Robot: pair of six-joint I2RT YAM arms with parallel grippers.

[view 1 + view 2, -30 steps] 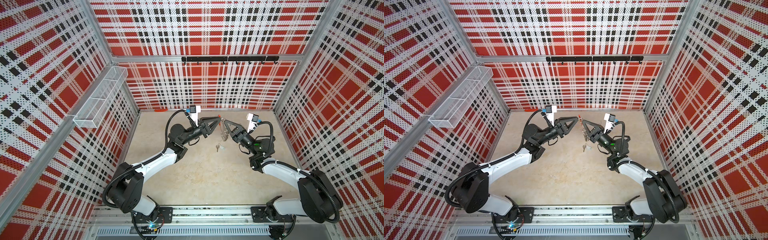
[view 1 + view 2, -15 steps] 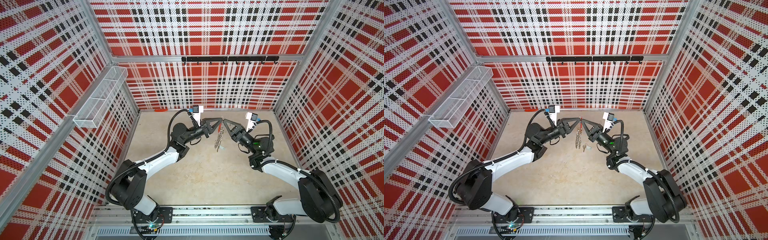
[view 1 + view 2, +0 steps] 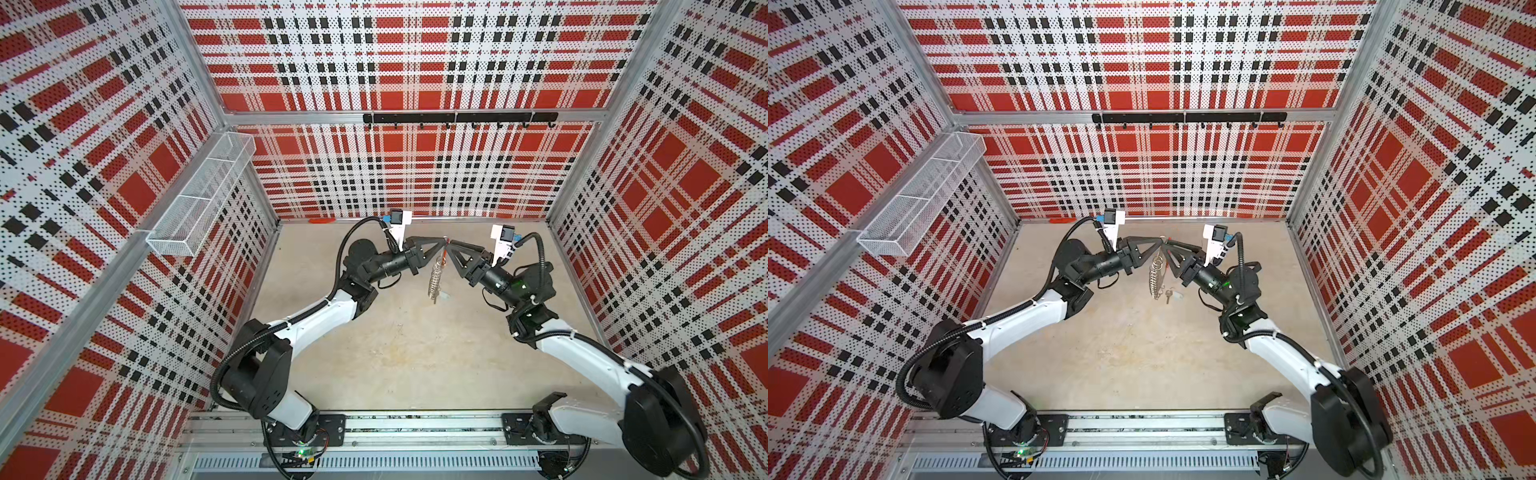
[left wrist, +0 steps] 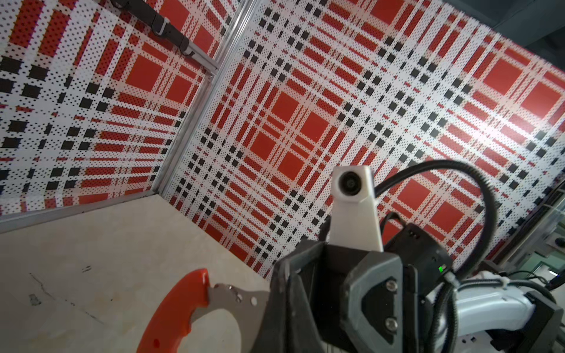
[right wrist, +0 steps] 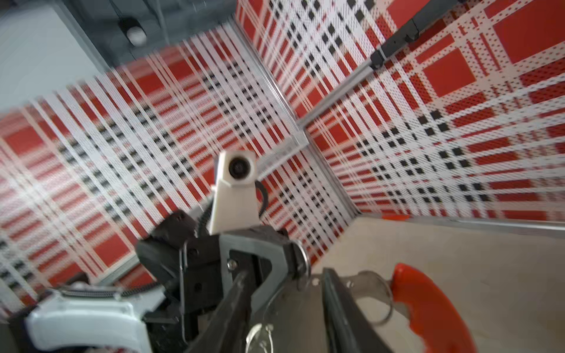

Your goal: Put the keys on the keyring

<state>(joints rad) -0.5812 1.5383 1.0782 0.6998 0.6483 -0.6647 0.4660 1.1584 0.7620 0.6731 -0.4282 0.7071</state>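
Keyring hanging in mid-air over the back middle of a beige tabletop, between left arm and right arm meeting tip to tip inside red, black and white plaid walls. Left jaws pinched fully shut on the keyring's top end, next to its orange handle and silver plate. Right jaws parted, silver plate and wire loops showing between the two fingers in the right wrist view, tips close by the same plate; contact with it impossible to tell. Fringe of small wire loops dangling straight down from the grip, lowest loops well above the tabletop. Keys with pale tag lying flat on the tabletop below the dangling loops, toward the right arm, off the keyring and clear of both jaws.
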